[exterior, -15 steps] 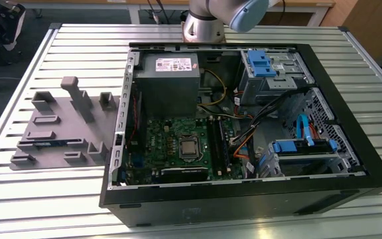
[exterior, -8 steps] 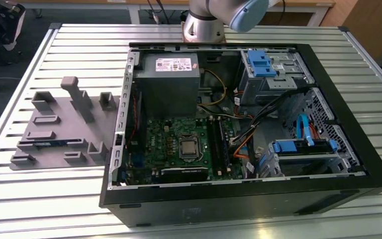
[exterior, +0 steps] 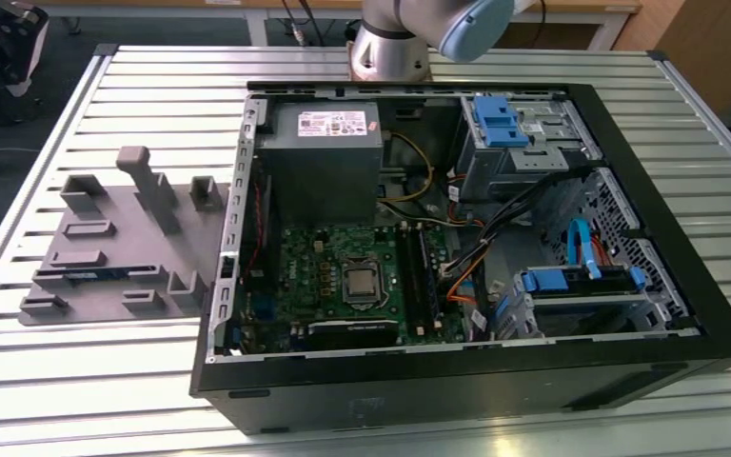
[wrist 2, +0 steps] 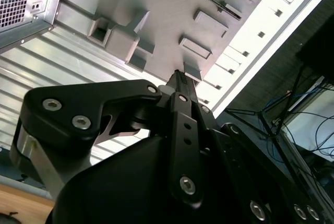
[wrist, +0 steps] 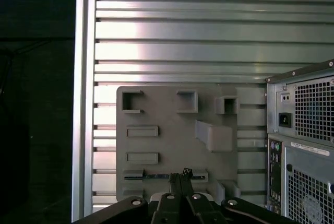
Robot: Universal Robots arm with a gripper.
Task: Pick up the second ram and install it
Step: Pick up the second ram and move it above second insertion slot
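Closed end effector (wrist: 180, 178) well above slotted second ram (wrist: 156, 176), table (wrist: 86, 104) edge near

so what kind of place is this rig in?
Probably a robotics lab or test cell for PC assembly: an open computer case lies on a slatted aluminium table, with a grey holder tray beside it and a robot arm nearby.

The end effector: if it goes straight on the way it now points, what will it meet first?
Probably the ram lying in its slot of the tray: in the first wrist view the end effector points at that slot. Depth is unclear, so it might be the tray itself.
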